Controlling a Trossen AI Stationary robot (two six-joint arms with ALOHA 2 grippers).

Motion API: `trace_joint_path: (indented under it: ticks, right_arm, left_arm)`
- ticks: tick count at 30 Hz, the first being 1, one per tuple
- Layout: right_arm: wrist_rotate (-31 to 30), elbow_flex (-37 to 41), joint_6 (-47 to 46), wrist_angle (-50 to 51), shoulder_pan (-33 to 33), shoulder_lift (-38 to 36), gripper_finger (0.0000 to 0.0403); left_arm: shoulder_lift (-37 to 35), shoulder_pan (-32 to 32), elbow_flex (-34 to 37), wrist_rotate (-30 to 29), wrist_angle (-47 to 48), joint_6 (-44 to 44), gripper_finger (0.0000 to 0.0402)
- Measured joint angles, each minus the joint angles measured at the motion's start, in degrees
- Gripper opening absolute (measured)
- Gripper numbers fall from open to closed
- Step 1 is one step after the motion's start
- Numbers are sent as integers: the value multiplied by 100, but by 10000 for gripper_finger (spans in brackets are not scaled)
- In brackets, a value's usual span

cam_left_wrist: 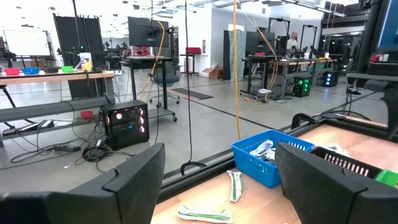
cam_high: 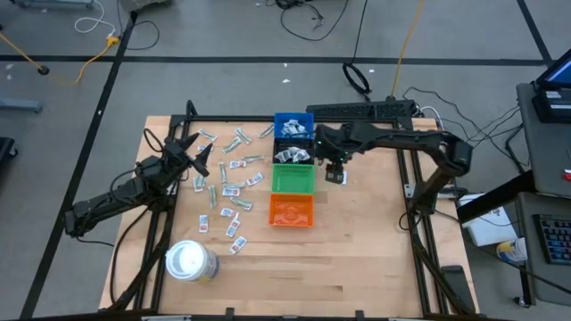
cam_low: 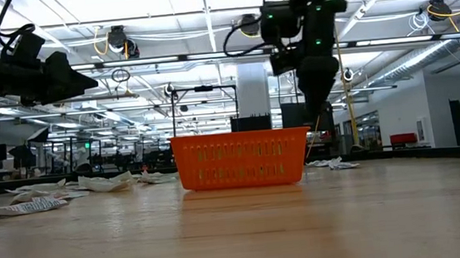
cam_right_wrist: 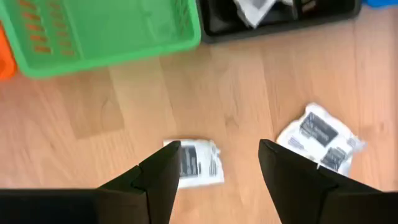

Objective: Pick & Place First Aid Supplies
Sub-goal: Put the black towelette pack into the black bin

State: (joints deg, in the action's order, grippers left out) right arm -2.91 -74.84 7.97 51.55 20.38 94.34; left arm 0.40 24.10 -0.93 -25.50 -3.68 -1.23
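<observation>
Many small packets (cam_high: 230, 183) lie flat and scattered on the wooden table left of the bins: white squares, strips and pale green-grey wrappers (cam_left_wrist: 235, 185). Two white square packets with dark print lie right of the green bin, one (cam_right_wrist: 199, 163) between and below my right gripper's fingers, the other (cam_right_wrist: 320, 143) beside it. My right gripper (cam_right_wrist: 219, 149) hangs open above them, pointing down (cam_high: 334, 168). My left gripper (cam_high: 192, 150) is open and raised over the far left part of the scatter, looking level toward the blue bin (cam_left_wrist: 270, 152).
A column of bins stands mid-table: blue (cam_high: 293, 125) with packets inside, black (cam_high: 294, 152), green (cam_high: 293, 179), orange (cam_high: 292, 210). A large white tub (cam_high: 190, 261) stands near the front left. Bare wood lies to the right and near side (cam_high: 375, 250).
</observation>
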Motion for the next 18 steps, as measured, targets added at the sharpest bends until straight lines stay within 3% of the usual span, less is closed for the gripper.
trace_joint_path:
  ticks: [10,18]
  right_arm:
    - [-16,909,11,-203,17,-598,212]
    - [-21,1848,15,-1462,17,-589,212]
  left_arm:
    - [1,-1,0,-2,0,2,306]
    - [1,-1,1,-2,2,0,305]
